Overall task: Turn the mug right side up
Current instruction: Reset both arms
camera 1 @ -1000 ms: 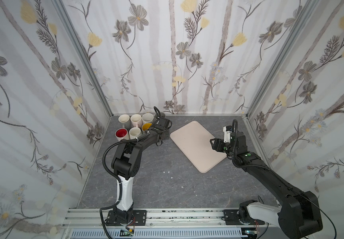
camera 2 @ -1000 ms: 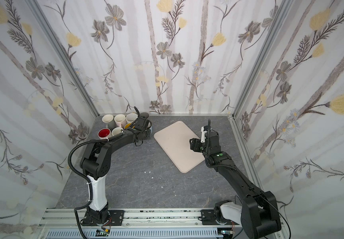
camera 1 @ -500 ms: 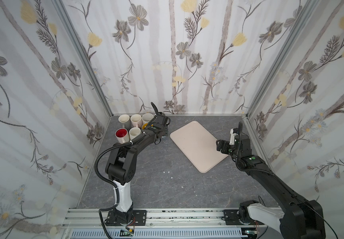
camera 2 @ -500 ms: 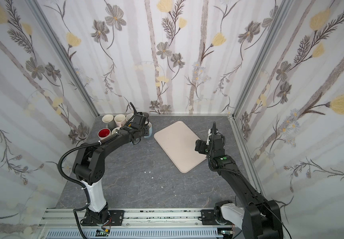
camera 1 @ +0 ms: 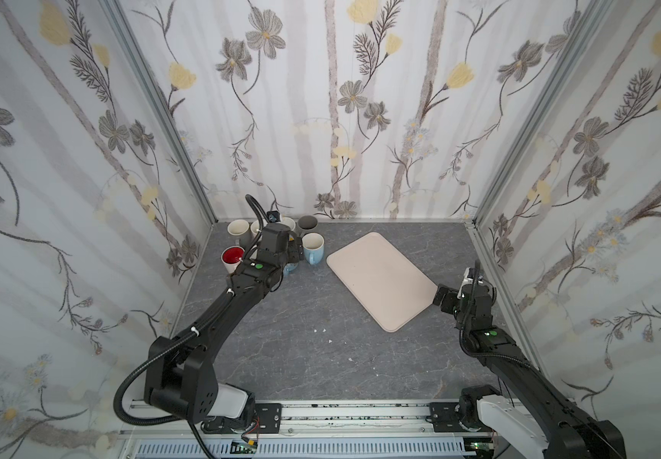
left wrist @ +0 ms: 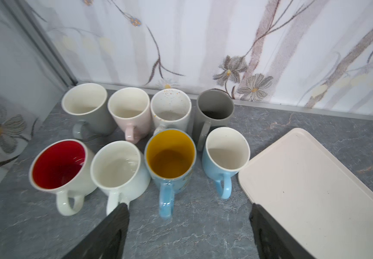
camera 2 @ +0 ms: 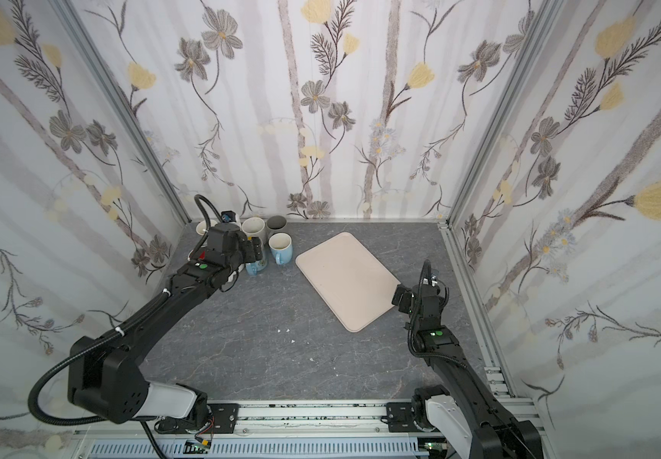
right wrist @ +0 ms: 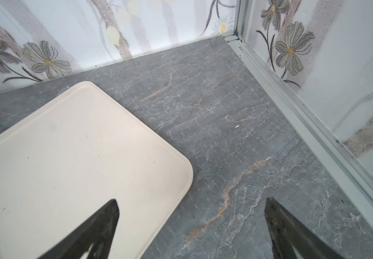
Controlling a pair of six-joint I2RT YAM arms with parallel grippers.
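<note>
Yellow-lined mug (left wrist: 171,157) seen upright, mouth up, left of the tray (left wrist: 315,190).
It is faced handle-first by the left gripper (left wrist: 188,209), spread wide and empty, the nearer arm; the right gripper (right wrist: 192,201), likewise wide and empty, is held at the tray's right-hand corner.

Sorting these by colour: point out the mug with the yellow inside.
The blue patterned ceramic mug, in the row away from the wall, between the white round mug and the plain light-blue mug. The rest are white, red or grey inside.
</note>
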